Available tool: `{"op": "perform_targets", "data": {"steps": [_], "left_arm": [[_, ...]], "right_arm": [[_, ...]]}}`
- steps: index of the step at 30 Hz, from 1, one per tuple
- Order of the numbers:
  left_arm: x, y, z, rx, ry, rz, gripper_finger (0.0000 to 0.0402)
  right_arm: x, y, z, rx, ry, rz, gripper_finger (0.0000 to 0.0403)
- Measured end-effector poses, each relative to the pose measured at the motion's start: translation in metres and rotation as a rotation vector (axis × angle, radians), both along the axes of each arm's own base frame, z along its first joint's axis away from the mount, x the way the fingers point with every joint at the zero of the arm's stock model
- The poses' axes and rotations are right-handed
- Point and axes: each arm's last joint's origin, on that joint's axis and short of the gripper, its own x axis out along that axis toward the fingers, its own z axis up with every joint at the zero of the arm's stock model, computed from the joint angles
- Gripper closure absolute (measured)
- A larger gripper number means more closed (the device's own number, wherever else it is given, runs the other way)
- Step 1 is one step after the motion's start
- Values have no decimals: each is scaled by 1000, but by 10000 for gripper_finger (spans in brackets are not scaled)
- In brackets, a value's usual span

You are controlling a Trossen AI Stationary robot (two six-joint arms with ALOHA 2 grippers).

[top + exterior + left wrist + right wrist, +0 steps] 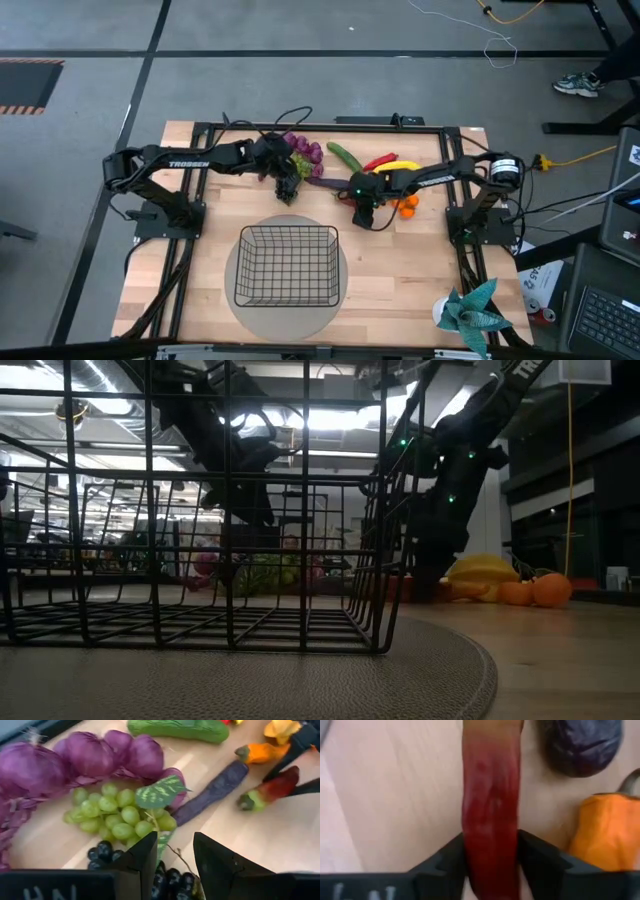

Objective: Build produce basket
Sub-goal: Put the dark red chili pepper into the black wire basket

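Note:
The black wire basket (287, 265) stands on a round grey mat (240, 312) at the table's near middle. Behind it lie purple grapes (100, 755), green grapes (115, 815), dark grapes (102, 851), a cucumber (344, 155), a banana (400, 165), a purple eggplant (215, 790) and oranges (407, 207). My left gripper (175, 862) is open, low over the dark grapes, one finger on each side of their stem. My right gripper (492, 855), right of the eggplant, is shut on a red chili (272, 790). My right gripper pinches the red chili's body (490, 837) between its two fingers, toward its red end and away from the greenish stem end (245, 801). The chili runs forward from the fingers, low over the table, between bare wood and the eggplant. Whether it rests on the table, I cannot tell.
A second red chili (380, 160) lies between the cucumber and the banana. An orange pepper lies close beside my right gripper. A teal paper plant (470, 312) stands at the near right corner. Bare wood lies right of the basket.

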Motion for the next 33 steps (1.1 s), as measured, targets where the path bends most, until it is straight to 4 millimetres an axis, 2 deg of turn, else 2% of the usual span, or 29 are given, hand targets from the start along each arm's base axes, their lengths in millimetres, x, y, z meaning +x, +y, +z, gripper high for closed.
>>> {"op": "perform_targets", "data": {"steps": [4, 9, 12, 18, 23, 25, 28, 33], "left_arm": [[0, -1, -1, -5, 12, -3, 280], [-1, -1, -1, -5, 13, -2, 280], [-1, -1, -1, 0, 15, 3, 280], [-1, -1, -1, 11, 20, 16, 280], [-1, 0, -1, 34, 29, 42, 280], [-1, 0, -1, 34, 28, 42, 280], [-1, 0, -1, 34, 28, 43, 280], [-2, 0, -1, 33, 29, 43, 280]], "right_arm": [[0, 3, 2, -7, -5, 21, 254], [0, 7, 7, -27, -32, 53, 327], [0, 10, 14, -78, -49, 71, 327], [-1, 14, 52, -312, -147, 7, 327], [3, 17, 95, -356, -347, 70, 328], [6, 21, 109, -298, -461, 157, 328], [13, 28, 124, -114, -665, 334, 328], [20, 48, 128, 151, -802, 580, 328]]}}
